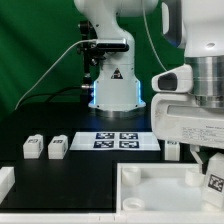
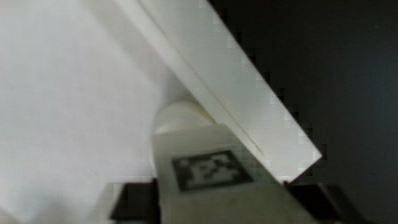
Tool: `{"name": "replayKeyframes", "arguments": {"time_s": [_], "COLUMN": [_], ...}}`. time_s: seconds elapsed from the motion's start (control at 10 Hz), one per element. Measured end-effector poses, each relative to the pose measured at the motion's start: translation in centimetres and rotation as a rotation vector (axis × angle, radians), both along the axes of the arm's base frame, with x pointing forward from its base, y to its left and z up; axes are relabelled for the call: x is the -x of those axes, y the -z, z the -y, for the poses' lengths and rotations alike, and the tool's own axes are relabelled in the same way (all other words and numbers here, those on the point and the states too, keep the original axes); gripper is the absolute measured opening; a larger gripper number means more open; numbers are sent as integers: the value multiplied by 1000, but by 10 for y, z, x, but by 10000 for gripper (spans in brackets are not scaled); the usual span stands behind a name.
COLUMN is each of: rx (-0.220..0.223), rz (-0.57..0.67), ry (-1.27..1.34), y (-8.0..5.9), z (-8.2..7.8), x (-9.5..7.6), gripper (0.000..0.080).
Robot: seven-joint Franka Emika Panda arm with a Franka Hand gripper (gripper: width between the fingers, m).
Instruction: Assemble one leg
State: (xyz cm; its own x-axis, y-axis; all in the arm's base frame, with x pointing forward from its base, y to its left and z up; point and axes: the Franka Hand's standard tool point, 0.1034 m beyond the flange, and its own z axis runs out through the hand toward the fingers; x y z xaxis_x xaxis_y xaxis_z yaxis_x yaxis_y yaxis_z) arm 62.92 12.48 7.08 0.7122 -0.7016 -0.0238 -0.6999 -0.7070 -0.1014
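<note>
My gripper point(image 2: 226, 200) is shut on a leg point(image 2: 210, 168), a white peg whose square tag faces the wrist camera; dark fingers point(image 2: 135, 200) press it from both sides. The leg's far end sits by the raised rim point(image 2: 231, 85) of the large white tabletop point(image 2: 71, 100). In the exterior view the gripper point(image 1: 212, 178) is low at the exterior view's right, over the tabletop's point(image 1: 150, 180) corner, and the held leg's point(image 1: 215, 183) tag shows there. Two more legs point(image 1: 33, 147) point(image 1: 58, 147) stand at the exterior view's left. Another leg point(image 1: 172, 150) stands beside the arm.
The marker board point(image 1: 118, 139) lies in front of the robot base point(image 1: 112, 90). A white part point(image 1: 5, 182) sits at the exterior view's lower left edge. Black cloth covers the table.
</note>
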Motion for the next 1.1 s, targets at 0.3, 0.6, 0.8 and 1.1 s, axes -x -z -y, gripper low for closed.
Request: {"name": "replayKeyframes", "arguments": {"time_s": [0.3, 0.6, 0.8, 1.1], "rx": [-56, -102, -101, -98], "rz": [-43, -63, -64, -57], "ry": [512, 749, 748, 691], "y": [-4, 0, 0, 0], "z": [2, 4, 4, 4], "x": [-3, -5, -4, -4], "gripper": [297, 297, 297, 477]}}
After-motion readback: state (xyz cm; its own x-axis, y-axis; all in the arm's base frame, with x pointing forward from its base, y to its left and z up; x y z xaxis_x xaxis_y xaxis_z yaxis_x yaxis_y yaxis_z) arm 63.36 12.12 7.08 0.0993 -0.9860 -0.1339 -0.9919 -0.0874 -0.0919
